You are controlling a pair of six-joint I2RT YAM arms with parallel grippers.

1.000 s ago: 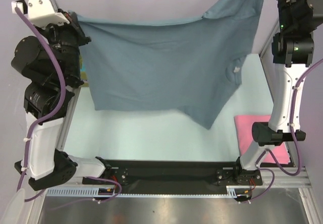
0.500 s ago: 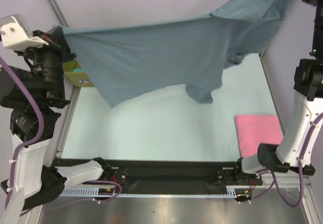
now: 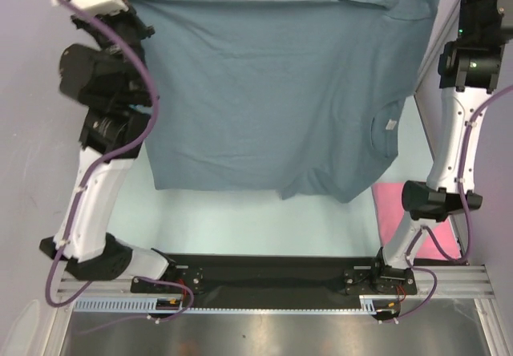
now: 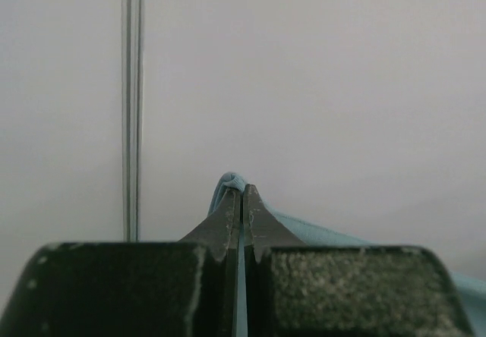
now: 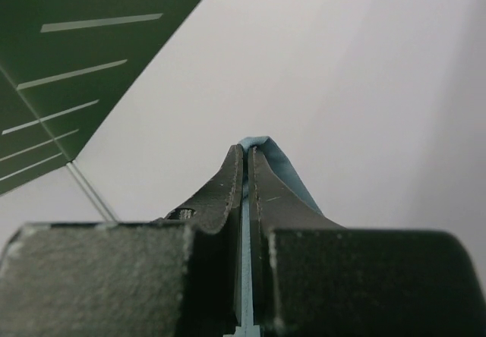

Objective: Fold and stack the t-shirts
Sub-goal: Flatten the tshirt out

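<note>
A slate grey-blue t-shirt (image 3: 264, 91) hangs spread wide in the air over the back of the table, its neck opening (image 3: 385, 127) toward the right. My left gripper (image 3: 130, 2) is shut on its upper left corner; in the left wrist view a bit of blue cloth (image 4: 231, 181) pokes past the closed left gripper (image 4: 241, 191). My right gripper (image 5: 247, 151) is shut on the upper right corner, blue cloth (image 5: 277, 166) folded over its tip; its fingertips lie beyond the top edge of the overhead view. A folded pink t-shirt (image 3: 390, 212) lies at the table's right side, partly behind the right arm.
The pale mint table top (image 3: 240, 224) shows below the hanging hem. Metal frame posts (image 3: 429, 43) stand along the right edge. The right arm's lower link (image 3: 437, 200) crosses over the pink shirt. The black base rail (image 3: 264, 272) runs along the near edge.
Both arms have swung the grey-blue shirt; its flapping lower part has dropped and it now hangs flat and wide. The left arm has moved up and to the right.
</note>
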